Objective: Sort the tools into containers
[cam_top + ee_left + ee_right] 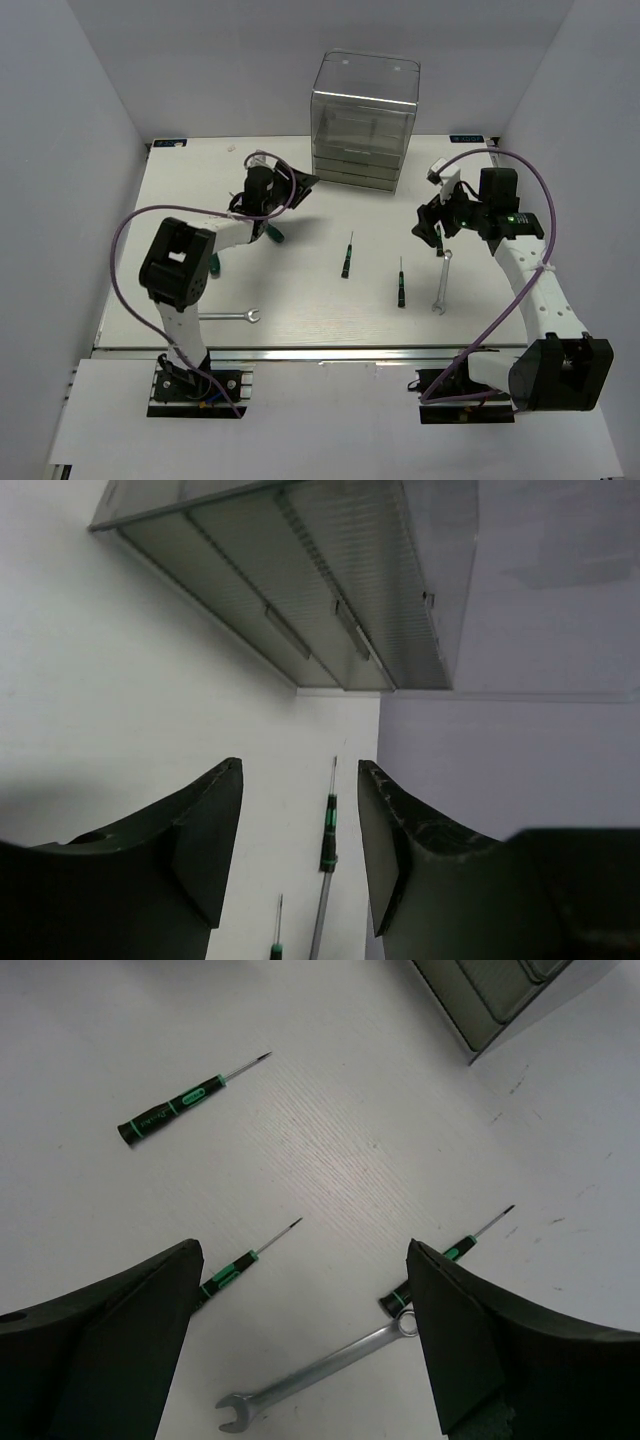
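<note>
The clear cabinet of drawers [365, 125] stands at the back of the table, and its drawer fronts [300, 570] fill the top of the left wrist view. My left gripper [300, 184] [300, 764] hovers open and empty, left of the cabinet. My right gripper [428, 228] [303, 1247] is open above a silver wrench [440, 283] [320, 1370]. A green-and-black screwdriver [450, 1260] lies at the wrench's ring end. Two more screwdrivers [347, 257] [401, 283] lie mid-table. Another wrench [232, 316] rests at the front left.
A further screwdriver [272, 233] lies beside my left forearm. White walls close in the table on the left, right and back. Purple cables loop over both arms.
</note>
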Tool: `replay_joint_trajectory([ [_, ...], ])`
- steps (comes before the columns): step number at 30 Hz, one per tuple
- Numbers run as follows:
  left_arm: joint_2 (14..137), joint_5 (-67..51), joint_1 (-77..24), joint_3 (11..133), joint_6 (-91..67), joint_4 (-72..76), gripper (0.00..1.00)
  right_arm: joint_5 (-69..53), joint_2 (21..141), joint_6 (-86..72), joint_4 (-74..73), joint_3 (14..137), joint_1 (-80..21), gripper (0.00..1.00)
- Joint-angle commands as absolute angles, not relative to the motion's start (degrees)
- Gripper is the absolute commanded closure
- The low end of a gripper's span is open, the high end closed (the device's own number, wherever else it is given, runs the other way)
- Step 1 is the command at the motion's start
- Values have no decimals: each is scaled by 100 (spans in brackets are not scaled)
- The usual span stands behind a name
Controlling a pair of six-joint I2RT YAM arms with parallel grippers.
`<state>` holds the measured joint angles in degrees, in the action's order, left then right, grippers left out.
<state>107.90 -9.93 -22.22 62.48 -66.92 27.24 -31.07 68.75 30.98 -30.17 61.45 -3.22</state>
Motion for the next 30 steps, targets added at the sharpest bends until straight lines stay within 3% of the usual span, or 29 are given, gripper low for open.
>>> replay_joint_trajectory([
  [1,11273,-1010,-2381,7056,-7013,3349,39,-3489,6662,3148,-2796,5951,-325,13],
  [2,11424,-1019,-2417,7240,-7031,3323,39,-3602,6627,3068,-2664,5898,-325,18],
  [5,11917,-941,-2575,7821,-7101,3445,37,-3963,6618,2734,-2462,5748,-325,44],
  [6,12022,-853,-2610,7953,-7128,3489,36,-4112,6636,2699,-2365,5722,-325,59],
  [7,12224,-809,-2689,8172,-7145,3550,36,-4165,6679,2690,-2329,5730,-325,65],
  [16,13016,-326,-2927,8938,-7269,3919,37,-4122,6882,2681,-2197,5845,-316,72],
  [30,13816,290,-3067,9896,-7427,4412,39,-4025,6943,2707,-2057,5731,-255,73],
])
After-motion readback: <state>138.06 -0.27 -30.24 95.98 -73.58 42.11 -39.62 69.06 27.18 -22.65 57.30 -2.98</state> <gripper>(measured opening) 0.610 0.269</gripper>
